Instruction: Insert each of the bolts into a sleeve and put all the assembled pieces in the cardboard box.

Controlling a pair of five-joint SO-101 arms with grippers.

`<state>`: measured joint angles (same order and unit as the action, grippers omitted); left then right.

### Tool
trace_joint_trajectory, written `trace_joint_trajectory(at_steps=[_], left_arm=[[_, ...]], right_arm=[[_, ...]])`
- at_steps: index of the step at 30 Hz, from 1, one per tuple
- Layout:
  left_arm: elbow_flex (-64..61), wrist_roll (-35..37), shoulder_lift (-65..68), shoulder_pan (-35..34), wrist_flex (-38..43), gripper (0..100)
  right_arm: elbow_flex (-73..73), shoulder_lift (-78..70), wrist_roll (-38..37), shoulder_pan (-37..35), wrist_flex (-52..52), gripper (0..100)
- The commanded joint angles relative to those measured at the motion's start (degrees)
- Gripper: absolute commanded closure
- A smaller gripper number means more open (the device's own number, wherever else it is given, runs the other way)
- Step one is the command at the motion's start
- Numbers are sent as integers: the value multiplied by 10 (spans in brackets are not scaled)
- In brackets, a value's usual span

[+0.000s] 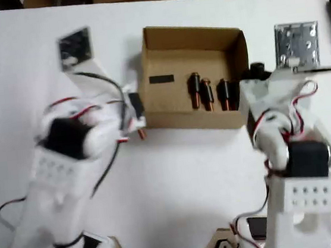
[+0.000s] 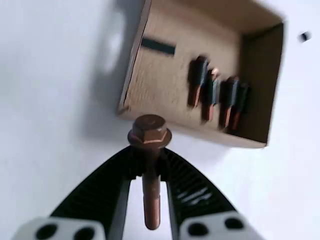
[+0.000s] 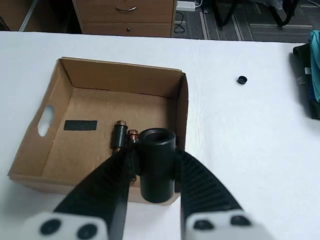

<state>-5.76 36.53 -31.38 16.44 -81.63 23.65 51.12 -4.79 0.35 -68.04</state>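
The left pincer [image 2: 149,162] is clamped on a copper bolt [image 2: 151,192], head outward, over the bench [image 2: 55,125] just off a corner of the cardboard box [image 2: 155,85]. The right pincer [image 3: 153,156] grips a black sleeve [image 3: 157,175] at the box's right wall. The sleeve hides some of the assembled pieces [image 2: 215,95] lying inside, while the left wrist view shows four.
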Motion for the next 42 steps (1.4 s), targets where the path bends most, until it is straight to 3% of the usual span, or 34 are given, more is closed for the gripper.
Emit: trace_joint_trajectory(at_steps=[1, 6, 12, 18, 27, 32, 39, 42], left_arm=[[74, -62, -64, -11, -4, 976], [102, -133, -127, 34, -9, 976], [63, -129, -183, 126, 33, 977], [-21, -125, -220, 142, 75, 977], [-168, -124, -259, 145, 213, 976], [-248, -99, -296, 184, 295, 976], [-298, -93, -323, 194, 308, 976], [-298, -93, -321, 191, 309, 976]], right_arm=[[-7, 65, -1, -26, -34, 978], [-5, 146, 1, -95, -92, 978], [-4, 244, 51, -178, -157, 979], [54, 324, 53, -221, -200, 979], [278, 486, 53, -221, -195, 979], [373, 517, 53, -224, -167, 979], [377, 516, 56, -349, -124, 979], [377, 511, 112, -362, -95, 980]])
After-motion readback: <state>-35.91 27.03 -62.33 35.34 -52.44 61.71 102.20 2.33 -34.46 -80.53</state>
